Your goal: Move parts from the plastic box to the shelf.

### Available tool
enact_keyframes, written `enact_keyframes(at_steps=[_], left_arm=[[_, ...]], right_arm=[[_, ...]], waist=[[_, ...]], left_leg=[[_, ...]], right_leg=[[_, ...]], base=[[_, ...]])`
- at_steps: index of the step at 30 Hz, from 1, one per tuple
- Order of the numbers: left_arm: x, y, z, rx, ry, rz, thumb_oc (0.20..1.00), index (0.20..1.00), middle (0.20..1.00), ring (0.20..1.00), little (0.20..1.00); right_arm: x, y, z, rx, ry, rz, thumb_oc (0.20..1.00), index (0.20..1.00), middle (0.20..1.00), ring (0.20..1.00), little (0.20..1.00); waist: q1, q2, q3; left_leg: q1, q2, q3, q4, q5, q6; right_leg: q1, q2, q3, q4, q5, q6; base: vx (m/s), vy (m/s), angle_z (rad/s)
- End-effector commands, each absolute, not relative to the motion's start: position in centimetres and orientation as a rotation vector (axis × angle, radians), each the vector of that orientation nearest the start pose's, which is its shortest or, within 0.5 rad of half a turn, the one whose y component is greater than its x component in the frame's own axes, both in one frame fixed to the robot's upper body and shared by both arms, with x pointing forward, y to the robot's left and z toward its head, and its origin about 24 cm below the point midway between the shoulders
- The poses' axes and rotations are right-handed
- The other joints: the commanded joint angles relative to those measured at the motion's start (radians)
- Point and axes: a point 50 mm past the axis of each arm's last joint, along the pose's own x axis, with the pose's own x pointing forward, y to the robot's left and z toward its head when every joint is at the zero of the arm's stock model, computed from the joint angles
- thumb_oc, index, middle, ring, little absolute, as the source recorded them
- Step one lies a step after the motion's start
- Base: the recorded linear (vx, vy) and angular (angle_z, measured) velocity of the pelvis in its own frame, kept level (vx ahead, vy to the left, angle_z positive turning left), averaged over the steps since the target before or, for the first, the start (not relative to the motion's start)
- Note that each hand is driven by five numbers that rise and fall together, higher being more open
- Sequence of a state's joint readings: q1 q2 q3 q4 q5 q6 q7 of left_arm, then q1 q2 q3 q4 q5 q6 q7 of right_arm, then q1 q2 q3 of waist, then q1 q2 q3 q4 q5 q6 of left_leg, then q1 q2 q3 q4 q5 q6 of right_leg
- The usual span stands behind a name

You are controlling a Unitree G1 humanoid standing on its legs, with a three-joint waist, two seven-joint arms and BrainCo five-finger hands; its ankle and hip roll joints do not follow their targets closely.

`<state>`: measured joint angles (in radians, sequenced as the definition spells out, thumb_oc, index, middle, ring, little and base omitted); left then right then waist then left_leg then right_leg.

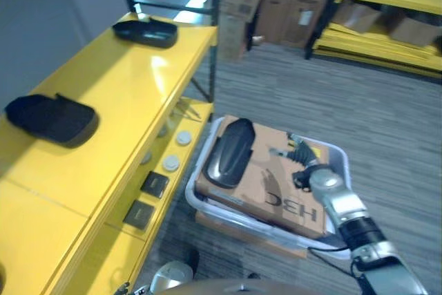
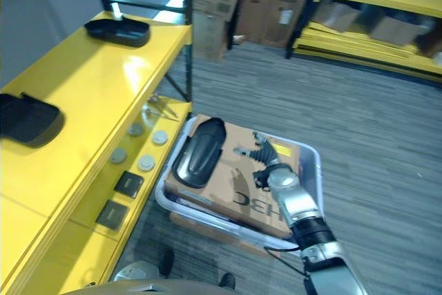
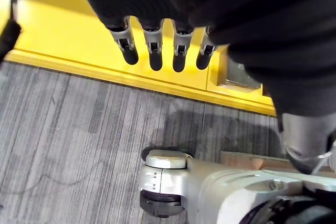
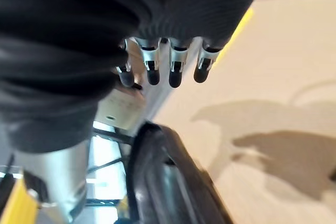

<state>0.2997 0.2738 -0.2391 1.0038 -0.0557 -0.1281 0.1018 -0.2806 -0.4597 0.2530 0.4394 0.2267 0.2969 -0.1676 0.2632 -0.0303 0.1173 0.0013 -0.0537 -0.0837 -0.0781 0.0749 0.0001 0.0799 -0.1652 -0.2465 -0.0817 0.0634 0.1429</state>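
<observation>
We see the yellow shelf (image 1: 131,81) running along the left. Three black parts sit on its top level: one just showing at the lower left edge, one further along at the left edge, far part (image 1: 145,32) at the back end near the upright post. They're well apart from each other. On the lower shelf level (image 1: 162,170): a few round grey discs (image 1: 170,164) and two dark flat square pieces (image 1: 154,184).

Left hand (image 3: 157,51): in its own wrist view the fingers (image 3: 155,56) hang straight in a row, slightly apart, holding nothing, touching nothing. Past them we see the shelf's yellow edge and the grey carpet floor (image 3: 68,129).

Centre: the plastic box (image 1: 207,202) sits on a cardboard box just beside the shelf. A large cardboard carton fills it. One black part (image 1: 230,151) lies on top of the cardboard, toward the shelf side of the box.

Right hand (image 1: 304,153) is over the cardboard, beside that black part and apart from it in the head views. In its wrist view the fingers (image 4: 176,72) are straight, side by side, relaxed, nothing pinched or gripped. The black part shows close below them; we can't tell whether anything touches it.

Background right: stacked cardboard boxes (image 1: 276,5) and another yellow rack (image 1: 387,25).
</observation>
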Motion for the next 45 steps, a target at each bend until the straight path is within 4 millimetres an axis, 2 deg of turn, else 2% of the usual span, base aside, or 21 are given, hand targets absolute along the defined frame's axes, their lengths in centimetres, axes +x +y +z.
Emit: enact_keyframes(at_steps=[1, 5, 11, 18, 31, 45], left_arm=[[2.7, 23.2, -16.1, 0.377, 1.196, 0.028, 1.0, 1.0, 1.0, 1.0, 1.0], [2.3, 23.2, -16.2, 0.394, 1.209, 0.005, 1.0, 1.0, 1.0, 1.0, 1.0], [1.9, 23.8, -16.1, 0.356, 1.219, 0.048, 1.0, 1.0, 1.0, 1.0, 1.0], [1.6, 23.9, -16.0, 0.347, 1.214, 0.071, 1.0, 1.0, 1.0, 1.0, 1.0], [2.0, 24.4, -15.8, 0.382, 1.204, 0.045, 1.0, 1.0, 1.0, 1.0, 1.0], [2.2, 24.2, -15.8, 0.388, 1.194, 0.03, 1.0, 1.0, 1.0, 1.0, 1.0]], right_arm=[[30.0, -24.8, 2.9, -0.493, 0.317, -0.2, 1.0, 1.0, 1.0, 1.0, 1.0], [29.5, -25.2, 1.6, -0.511, 0.363, -0.233, 1.0, 1.0, 1.0, 1.0, 1.0], [29.1, -25.9, 1.8, -0.567, 0.363, -0.251, 1.0, 1.0, 1.0, 1.0, 1.0], [28.3, -26.6, 0.9, -0.579, 0.409, -0.271, 1.0, 1.0, 1.0, 1.0, 1.0], [28.3, -25.9, -1.5, -0.516, 0.489, -0.322, 1.0, 1.0, 1.0, 1.0, 1.0], [27.9, -24.6, -3.0, -0.508, 0.551, -0.322, 1.0, 1.0, 1.0, 1.0, 1.0]], waist=[[0.011, 0.037, -0.012], [0.028, 0.034, -0.003], [0.031, 0.032, 0.003], [0.038, 0.017, 0.01], [0.084, 0.014, 0.026], [0.105, 0.026, 0.044]], left_leg=[[-0.008, 0.048, 0.02, 0.033, -0.064, -0.03], [-0.009, 0.043, 0.003, 0.036, -0.069, -0.028], [-0.006, 0.038, -0.002, 0.041, -0.078, -0.024], [-0.002, 0.035, -0.004, 0.05, -0.089, -0.02], [-0.014, 0.021, -0.038, 0.067, -0.099, -0.013], [-0.035, 0.011, -0.061, 0.07, -0.093, -0.014]], right_leg=[[-0.018, 0.013, -0.043, 0.021, -0.021, 0.019], [-0.016, 0.007, -0.057, 0.031, -0.025, 0.023], [-0.017, 0.003, -0.055, 0.043, -0.03, 0.029], [-0.012, 0.002, -0.053, 0.049, -0.035, 0.031], [-0.005, -0.017, -0.079, 0.055, -0.03, 0.042], [-0.008, -0.028, -0.096, 0.057, -0.032, 0.051]], base=[[0.0, 0.052, 0.41], [0.0, 0.071, 0.18], [0.0, 0.056, 0.0], [0.01, 0.037, 0.0], [0.0, 0.031, 0.08], [-0.01, 0.014, 0.06]])
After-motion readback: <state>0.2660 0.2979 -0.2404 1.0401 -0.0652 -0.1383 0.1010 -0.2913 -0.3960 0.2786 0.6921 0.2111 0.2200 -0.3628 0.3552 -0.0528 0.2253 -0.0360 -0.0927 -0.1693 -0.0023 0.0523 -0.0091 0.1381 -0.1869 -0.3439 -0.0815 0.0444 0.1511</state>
